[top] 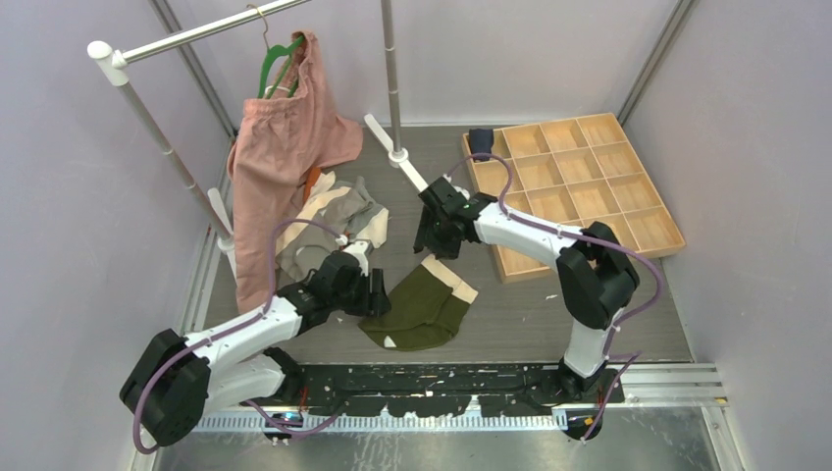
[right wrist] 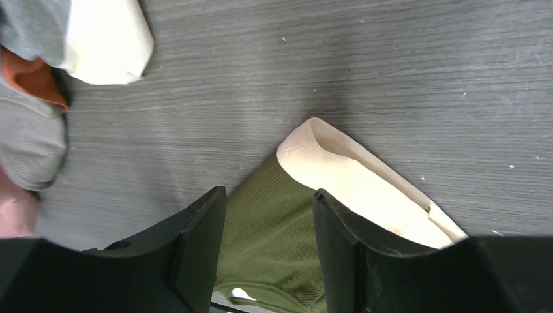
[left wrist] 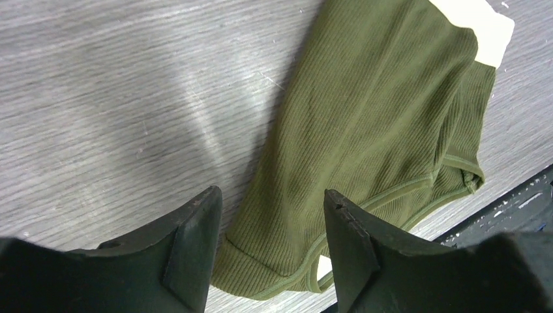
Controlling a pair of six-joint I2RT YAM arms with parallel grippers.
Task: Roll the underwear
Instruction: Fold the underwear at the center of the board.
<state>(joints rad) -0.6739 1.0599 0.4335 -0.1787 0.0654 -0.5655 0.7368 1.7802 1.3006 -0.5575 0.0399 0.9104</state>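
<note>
Parted fingers (right wrist: 195, 257) hang over olive underwear's (right wrist: 264, 225) cream waistband (right wrist: 345, 179).

The olive underwear (right wrist: 261, 244) disappears behind the right gripper (right wrist: 269, 195) at lower frame; grey underwear (right wrist: 26, 143) is cropped at left edge.

A fixed camera high behind both arm bases looks down over the whole table (top: 549, 314). The left wrist camera peers steeply down past the left gripper (left wrist: 270, 195), close above the olive green underwear (left wrist: 365, 130). The right wrist camera, equally close past the right gripper (right wrist: 269, 192), shares that garment, showing its cream waistband (right wrist: 352, 176) end.
</note>
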